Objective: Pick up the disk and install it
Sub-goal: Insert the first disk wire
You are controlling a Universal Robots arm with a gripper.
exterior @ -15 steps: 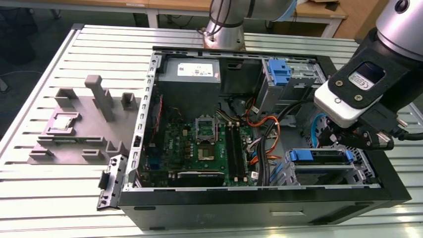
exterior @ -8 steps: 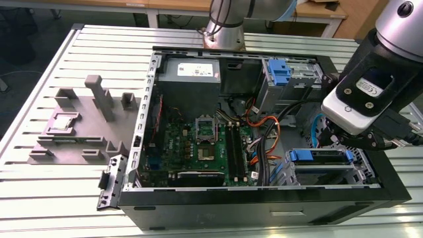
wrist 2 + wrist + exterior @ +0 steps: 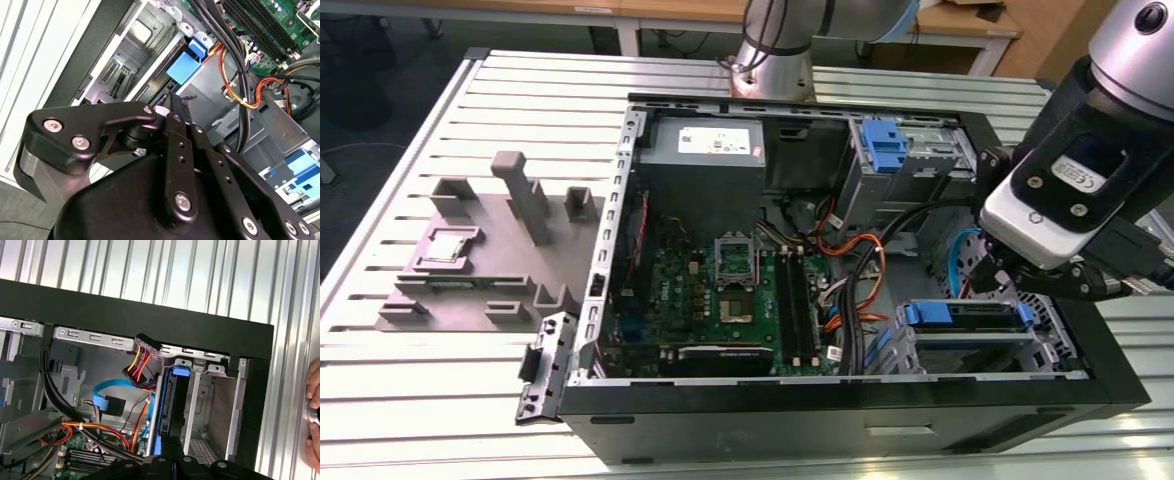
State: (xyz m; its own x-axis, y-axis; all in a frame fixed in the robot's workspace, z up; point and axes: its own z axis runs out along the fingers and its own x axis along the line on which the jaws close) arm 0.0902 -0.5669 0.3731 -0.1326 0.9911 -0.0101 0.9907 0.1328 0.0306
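Observation:
The disk [image 3: 969,316] sits in the drive cage at the near corner of the open computer case, on the exterior view's right. Its dark edge and blue carrier rail [image 3: 162,412] stand in one slot of the cage in the first wrist view. The blue tab [image 3: 183,66] of the carrier shows in the second wrist view. My gripper [image 3: 991,292] hangs right over the cage. Its black fingers [image 3: 176,107] are pressed together with nothing between them. The fingertips [image 3: 172,445] point at the disk's edge, very close to it; I cannot tell if they touch.
An empty cage slot [image 3: 206,410] lies beside the disk. Orange and black cables [image 3: 142,365] run close to the cage. Farther in are a grey power-supply box [image 3: 703,150], an upright blue bracket [image 3: 885,145] and the motherboard [image 3: 734,290]. A person's hand [image 3: 313,415] rests on the slatted table.

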